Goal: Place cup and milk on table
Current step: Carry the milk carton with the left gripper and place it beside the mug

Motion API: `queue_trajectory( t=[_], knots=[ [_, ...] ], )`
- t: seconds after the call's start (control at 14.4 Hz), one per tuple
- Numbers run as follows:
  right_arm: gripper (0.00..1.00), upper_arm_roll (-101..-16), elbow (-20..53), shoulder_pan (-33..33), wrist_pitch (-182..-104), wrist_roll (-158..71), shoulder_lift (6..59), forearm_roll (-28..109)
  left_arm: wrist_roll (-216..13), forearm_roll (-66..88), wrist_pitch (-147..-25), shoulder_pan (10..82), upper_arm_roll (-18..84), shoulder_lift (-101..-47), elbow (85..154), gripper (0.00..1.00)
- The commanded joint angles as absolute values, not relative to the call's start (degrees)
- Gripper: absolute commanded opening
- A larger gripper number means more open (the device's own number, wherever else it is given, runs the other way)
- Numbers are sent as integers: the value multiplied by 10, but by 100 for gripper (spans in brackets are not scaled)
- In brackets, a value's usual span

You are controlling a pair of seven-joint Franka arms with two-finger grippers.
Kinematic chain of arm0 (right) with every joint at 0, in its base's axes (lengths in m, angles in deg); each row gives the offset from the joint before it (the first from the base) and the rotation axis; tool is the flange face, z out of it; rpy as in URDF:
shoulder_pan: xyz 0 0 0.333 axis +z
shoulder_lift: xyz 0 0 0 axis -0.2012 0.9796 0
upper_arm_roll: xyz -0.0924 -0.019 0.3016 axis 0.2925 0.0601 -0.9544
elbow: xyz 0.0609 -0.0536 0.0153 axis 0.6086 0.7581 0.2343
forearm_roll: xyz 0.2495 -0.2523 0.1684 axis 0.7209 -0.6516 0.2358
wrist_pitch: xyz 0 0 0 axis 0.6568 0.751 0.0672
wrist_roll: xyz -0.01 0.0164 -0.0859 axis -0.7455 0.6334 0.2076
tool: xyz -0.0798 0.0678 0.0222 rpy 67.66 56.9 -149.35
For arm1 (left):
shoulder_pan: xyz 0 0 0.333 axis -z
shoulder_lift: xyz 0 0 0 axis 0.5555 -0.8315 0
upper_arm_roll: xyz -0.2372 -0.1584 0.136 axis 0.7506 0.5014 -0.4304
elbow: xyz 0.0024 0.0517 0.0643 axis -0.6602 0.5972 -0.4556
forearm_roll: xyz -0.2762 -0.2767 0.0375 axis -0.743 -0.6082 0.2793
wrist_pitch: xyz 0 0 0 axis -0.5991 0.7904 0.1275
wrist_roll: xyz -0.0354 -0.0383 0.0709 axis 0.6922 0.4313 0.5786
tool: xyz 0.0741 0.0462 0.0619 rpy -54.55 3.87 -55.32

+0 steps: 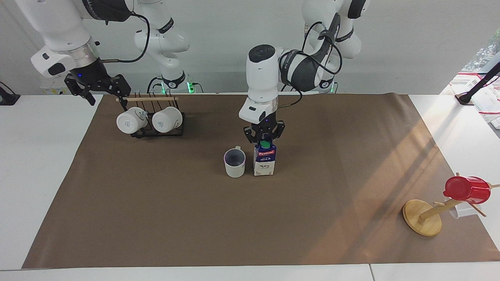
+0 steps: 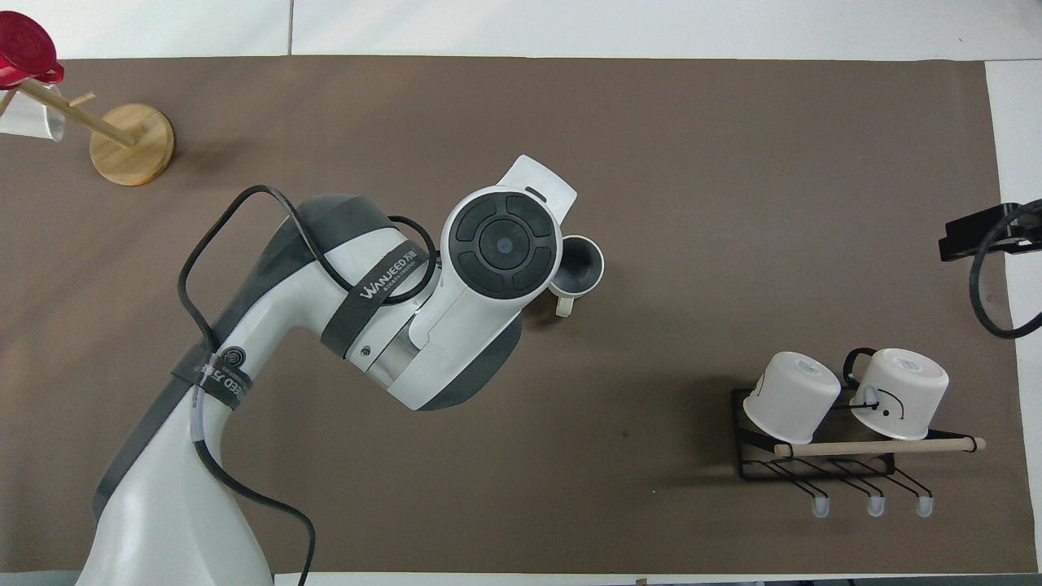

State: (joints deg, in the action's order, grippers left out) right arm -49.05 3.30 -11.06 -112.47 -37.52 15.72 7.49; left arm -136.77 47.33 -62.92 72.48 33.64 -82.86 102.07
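Observation:
The cup (image 1: pixel 234 162), off-white with a grey-blue inside, stands upright on the brown paper of the table (image 1: pixel 156 218). The milk (image 1: pixel 264 160) stands close beside it, toward the left arm's end. My left gripper (image 1: pixel 264 137) points straight down and is shut on the carton's top by the green cap. In the overhead view the left arm hides the milk and part of the cup (image 2: pixel 580 264). My right gripper (image 1: pixel 106 100) is open and empty, in the air over the table's edge beside the mug rack.
A black wire rack (image 1: pixel 156 133) with two white mugs (image 1: pixel 129 121) stands near the robots at the right arm's end. A wooden mug tree (image 1: pixel 422 217) with a red cup (image 1: pixel 466 189) stands far from the robots at the left arm's end.

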Motion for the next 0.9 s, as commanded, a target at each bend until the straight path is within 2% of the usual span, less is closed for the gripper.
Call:
queue_trajectory(
  t=[0.0, 0.14, 0.55, 0.83],
  knots=[
    [100, -498, 9, -110, -1104, -392, 164, 75, -1381, 491, -624, 738, 330, -845, 1002, 0],
    [100, -497, -38, -112, -1065, -391, 188, 97, -1381, 491, -626, 738, 330, -846, 1000, 0],
    [100, -499, -10, -105, -1103, -385, 177, 96, -1380, 491, -648, 737, 330, -846, 1001, 0],
    [100, -499, -3, -104, -1099, -385, 174, 95, -1380, 491, -650, 737, 330, -845, 1001, 0]
  ],
)
